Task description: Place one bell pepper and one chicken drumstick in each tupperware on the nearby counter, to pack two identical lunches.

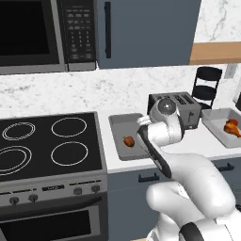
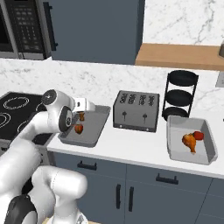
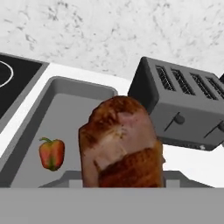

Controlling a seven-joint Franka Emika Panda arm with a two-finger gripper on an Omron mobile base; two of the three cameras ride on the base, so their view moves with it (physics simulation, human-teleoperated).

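Note:
My gripper [image 2: 82, 112] is shut on a chicken drumstick [image 2: 81, 116], which hangs just above the left tupperware [image 2: 98, 131] on the white counter [image 2: 131, 146]. In the hand view this drumstick [image 3: 120, 146] looms large in front and hides the fingertips. A red bell pepper [image 3: 51, 154] lies in that same tupperware [image 3: 65, 83], near its front; the left base view shows the pepper [image 1: 129, 141] in the tray [image 1: 114, 124] too. The right tupperware [image 2: 175, 151] holds another drumstick [image 2: 189, 142] and a pepper [image 2: 198, 135].
A silver toaster [image 2: 135, 111] stands between the two trays, close to my hand's right. A black tiered rack [image 2: 180, 94] sits behind the right tray. The black stovetop [image 1: 47, 141] borders the left tray, with a microwave [image 1: 33, 33] above it.

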